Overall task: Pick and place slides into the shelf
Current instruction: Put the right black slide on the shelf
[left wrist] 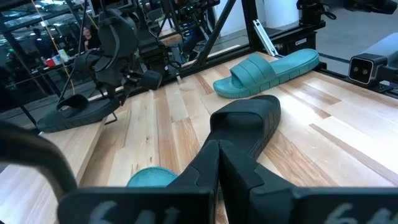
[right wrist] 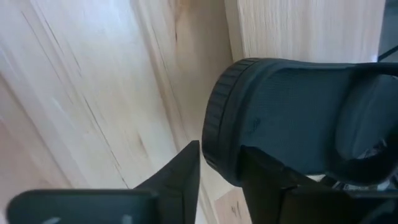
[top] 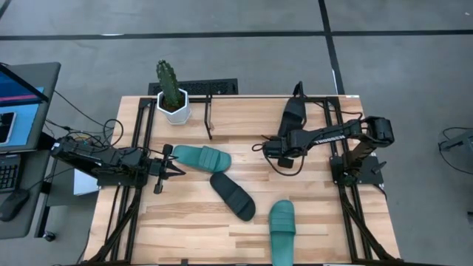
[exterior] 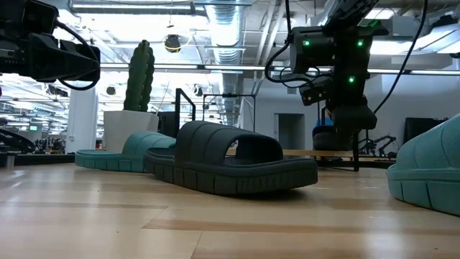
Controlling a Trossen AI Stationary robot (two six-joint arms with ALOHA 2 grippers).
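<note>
A black slide [top: 294, 112] lies at the table's far right, by the right end of the thin black shelf [top: 209, 118]. My right gripper [right wrist: 222, 152] slants down over its near end, open, one finger on each side of the rounded end. A teal slide [top: 201, 157] lies left of centre, and just left of it my left gripper [top: 176, 164] hangs shut and empty. A second black slide [top: 233, 196] lies mid-table. A second teal slide [top: 281, 229] lies near the front edge. My right gripper has the black slide's rounded end rim [right wrist: 214, 124] between its two fingers, coming slanting down from above. I cannot tell whether the fingers touch it. The slide lies flat.
A potted cactus [top: 171, 94] stands at the far left corner beside the shelf. Black arm rails [top: 137, 148] run along both table sides. A desk with a monitor [top: 18, 96] stands beyond the left edge. Bare wood lies at the front left.
</note>
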